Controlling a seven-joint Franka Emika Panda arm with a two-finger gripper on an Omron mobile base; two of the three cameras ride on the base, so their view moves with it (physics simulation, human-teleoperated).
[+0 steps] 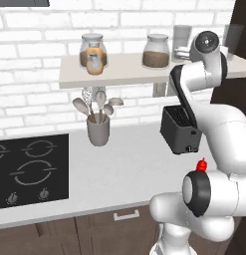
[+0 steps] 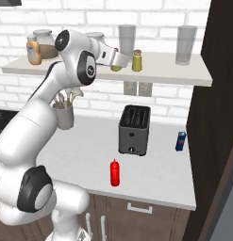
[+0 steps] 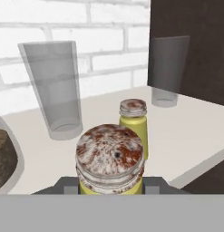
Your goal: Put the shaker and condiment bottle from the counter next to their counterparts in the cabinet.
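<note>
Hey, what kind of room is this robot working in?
A kitchen, and a rendered one. A toaster and a utensil crock stand on the counter, a black cooktop is set into it, and jars sit on a wall shelf.

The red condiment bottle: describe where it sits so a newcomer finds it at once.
Start at the pale counter under the wall shelf. In front of the dark toaster, toward the counter's front edge, stands the condiment bottle. It is the counter's one bright red thing, slim with a pointed nozzle, unlike the short blue can by the right-hand wall.
</note>
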